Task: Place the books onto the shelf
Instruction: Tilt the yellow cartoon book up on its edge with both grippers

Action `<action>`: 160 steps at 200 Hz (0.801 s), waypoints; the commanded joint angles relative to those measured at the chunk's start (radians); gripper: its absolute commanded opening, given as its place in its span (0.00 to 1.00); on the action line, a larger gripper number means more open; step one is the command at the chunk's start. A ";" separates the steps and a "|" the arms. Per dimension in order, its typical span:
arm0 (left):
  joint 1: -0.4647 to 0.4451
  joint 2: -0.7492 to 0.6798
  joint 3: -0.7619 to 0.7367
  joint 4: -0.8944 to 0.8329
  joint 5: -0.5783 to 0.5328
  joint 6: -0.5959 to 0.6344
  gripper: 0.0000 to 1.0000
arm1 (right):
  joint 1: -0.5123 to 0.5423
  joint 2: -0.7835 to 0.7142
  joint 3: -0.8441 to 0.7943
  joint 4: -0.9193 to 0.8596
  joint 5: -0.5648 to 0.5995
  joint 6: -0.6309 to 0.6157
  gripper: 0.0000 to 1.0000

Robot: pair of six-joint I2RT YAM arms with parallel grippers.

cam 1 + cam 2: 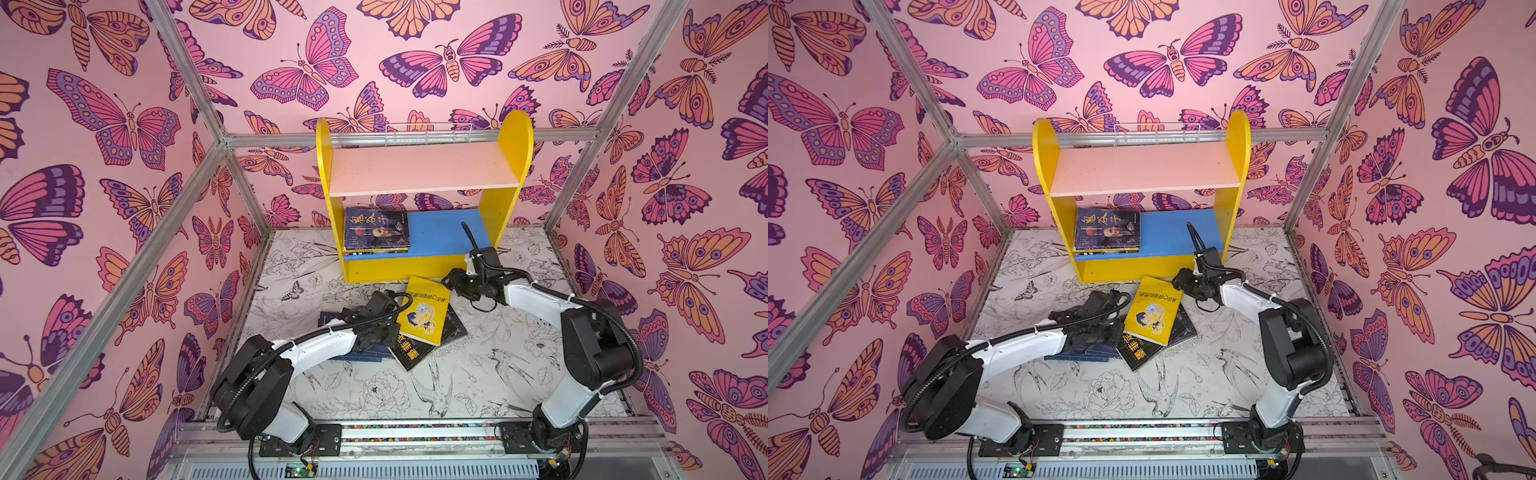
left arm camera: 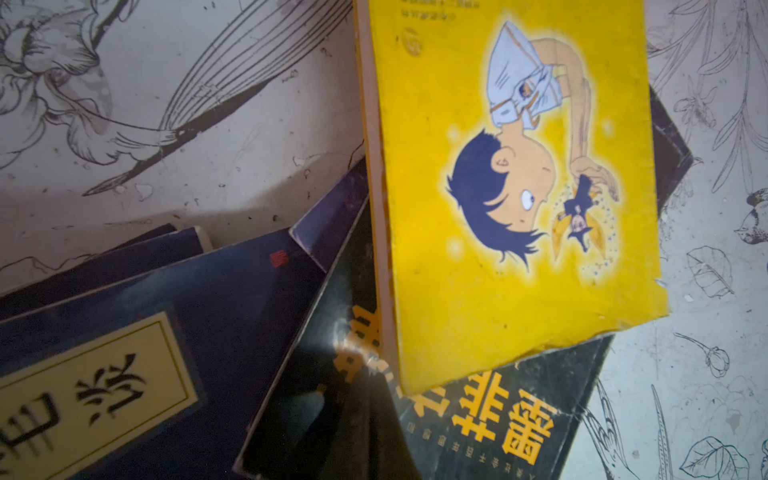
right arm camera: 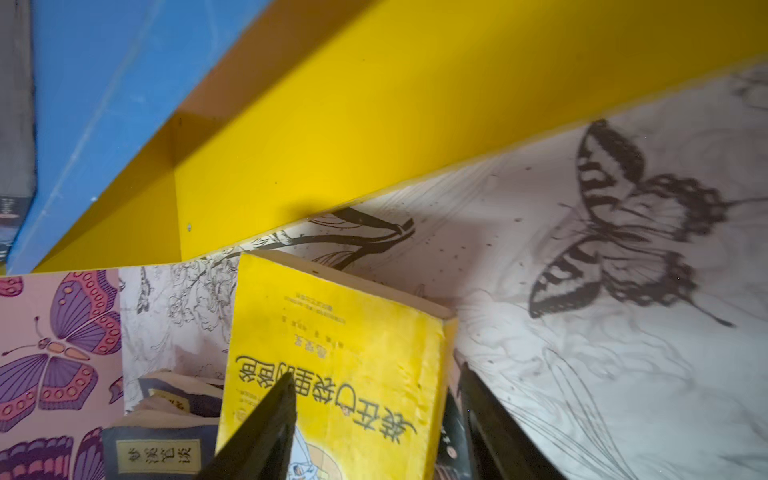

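Yellow cover: the yellow cartoon-boy book lies tilted on top of the floor pile, one end propped up toward the shelf.
Right gripper: the right gripper has its jaws apart around that book's raised end, one black finger over the cover and the other beside the edge; I see no squeeze yet.
Left gripper: the left gripper sits low over the navy books, jaws pressed together; I cannot see it holding anything.
Pile: under the yellow cover lies a black book with big yellow lettering, and beside it navy blue books with yellow labels, all overlapping on the drawn floor sheet.
Shelf: the shelf stands just behind the pile; a small stack topped by a dark face-and-calligraphy book lies on the blue lower board, the pink upper board is bare.
Stage, as I judge it: several books are still down; this one is about to be gripped.
Risk: a thin, floppy paperback pinched near one end may sag or slip out.
Risk: lifting it could drag the black book sideways.
Risk: the yellow base is very near, so a forward push could jam the book against it.
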 commanded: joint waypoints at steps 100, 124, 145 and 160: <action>0.008 0.035 -0.010 -0.070 -0.059 -0.008 0.00 | 0.003 0.081 -0.020 0.110 0.016 -0.030 0.61; 0.010 0.043 -0.005 -0.070 -0.058 -0.010 0.00 | 0.005 0.093 -0.054 0.216 -0.029 0.002 0.60; 0.009 0.045 -0.001 -0.072 -0.059 -0.010 0.00 | 0.005 0.100 -0.081 0.273 -0.052 0.024 0.60; 0.008 0.047 -0.002 -0.071 -0.062 -0.010 0.00 | 0.004 0.104 -0.096 0.295 -0.056 0.033 0.60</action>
